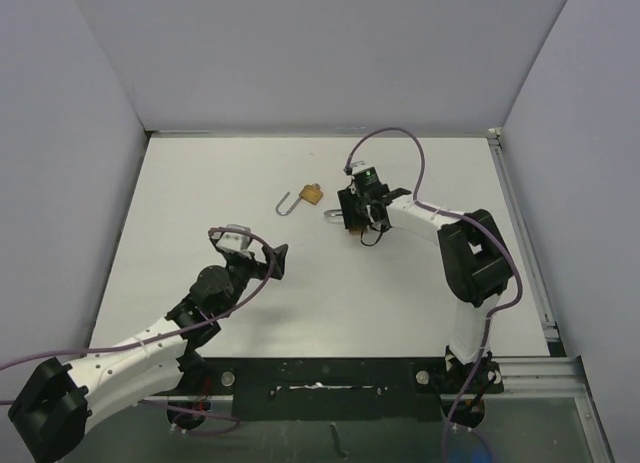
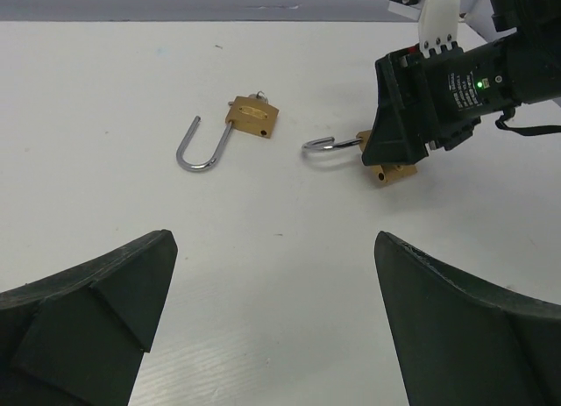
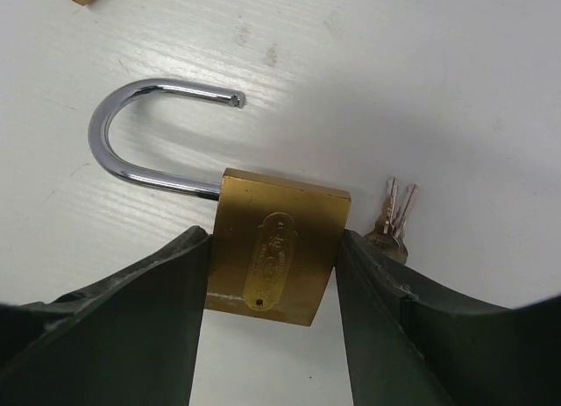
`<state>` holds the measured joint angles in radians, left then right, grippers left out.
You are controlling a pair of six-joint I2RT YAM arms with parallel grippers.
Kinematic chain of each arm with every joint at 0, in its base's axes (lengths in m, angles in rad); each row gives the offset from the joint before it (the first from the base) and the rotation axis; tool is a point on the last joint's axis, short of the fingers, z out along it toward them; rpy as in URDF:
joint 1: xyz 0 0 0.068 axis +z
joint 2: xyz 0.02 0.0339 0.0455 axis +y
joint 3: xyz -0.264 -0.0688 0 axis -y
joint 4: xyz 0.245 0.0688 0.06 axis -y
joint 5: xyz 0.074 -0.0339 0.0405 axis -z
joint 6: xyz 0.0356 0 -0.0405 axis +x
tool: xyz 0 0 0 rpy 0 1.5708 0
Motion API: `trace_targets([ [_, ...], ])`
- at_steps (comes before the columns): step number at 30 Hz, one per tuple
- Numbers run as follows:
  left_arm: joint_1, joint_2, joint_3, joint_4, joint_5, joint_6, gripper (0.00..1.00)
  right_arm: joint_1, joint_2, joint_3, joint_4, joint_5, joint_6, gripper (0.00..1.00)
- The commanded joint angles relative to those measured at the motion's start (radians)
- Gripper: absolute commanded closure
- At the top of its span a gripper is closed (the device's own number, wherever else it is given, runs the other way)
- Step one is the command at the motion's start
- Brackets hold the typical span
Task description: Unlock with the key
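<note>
Right claw [image 1: 350, 215] is clamped on the padlock [image 3: 279, 257]. Its two dark fingers [image 3: 149, 318] press the brass body from either side, with the engraved face up toward the wrist camera. The padlock sits low on the white table [image 1: 400, 313]; whether it touches the surface I cannot tell. Its shackle [image 3: 140, 134] is sprung open: one leg is in the body, and the free end points out ahead of the fingertips, clear of the body.

Keys [image 3: 392, 217] - a small bunch of two or three blades - lie on the outer side of one right-claw finger, just beside the padlock's corner. They are partly hidden by that finger, and I cannot tell if any blade is in the lock.

Second padlock [image 1: 312, 194] lies flat on the table, near the right claw on the side its held shackle points toward. It is apart from the claw and from the held lock, and its shackle is also open.

Left claw [image 2: 272, 248] is spread wide with nothing between the fingers [image 2: 88, 309]. It is up off the table and tipped toward both locks. The second padlock is ahead of it, toward one finger's side, and the right claw with its padlock is ahead toward the other finger's side - both well apart from it.
</note>
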<state>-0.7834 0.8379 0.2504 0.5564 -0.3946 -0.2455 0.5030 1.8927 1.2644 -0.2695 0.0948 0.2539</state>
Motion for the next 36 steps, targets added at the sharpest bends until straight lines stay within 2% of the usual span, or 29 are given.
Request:
trace_targets([
  [1,0.008,-0.076,0.005,-0.168,-0.015,-0.03,0.02,-0.009,-0.011,0.063,0.074,0.015,0.006,0.78],
  [13,0.01,-0.036,0.08,-0.283,0.05,-0.07,0.02,-0.096,0.121,0.203,-0.044,-0.049,0.048,0.76],
  [15,0.012,-0.036,0.089,-0.296,0.057,-0.078,0.02,-0.109,0.144,0.242,-0.062,-0.077,0.052,0.7],
  [20,0.014,-0.048,0.108,-0.337,0.057,-0.079,0.02,-0.124,0.161,0.269,-0.081,-0.109,0.059,0.42],
  [26,0.015,-0.053,0.128,-0.377,0.062,-0.089,0.02,-0.129,0.047,0.163,0.013,-0.096,0.052,0.12],
  [31,0.016,-0.04,0.15,-0.4,0.049,-0.09,0.02,-0.142,-0.092,0.062,0.061,-0.073,0.063,0.06],
  [32,0.016,-0.04,0.153,-0.404,0.041,-0.091,0.02,-0.148,-0.137,0.023,0.086,-0.065,0.071,0.01],
  [36,0.018,-0.051,0.162,-0.418,0.001,-0.091,0.02,-0.16,-0.315,-0.156,0.21,0.002,0.064,0.02],
])
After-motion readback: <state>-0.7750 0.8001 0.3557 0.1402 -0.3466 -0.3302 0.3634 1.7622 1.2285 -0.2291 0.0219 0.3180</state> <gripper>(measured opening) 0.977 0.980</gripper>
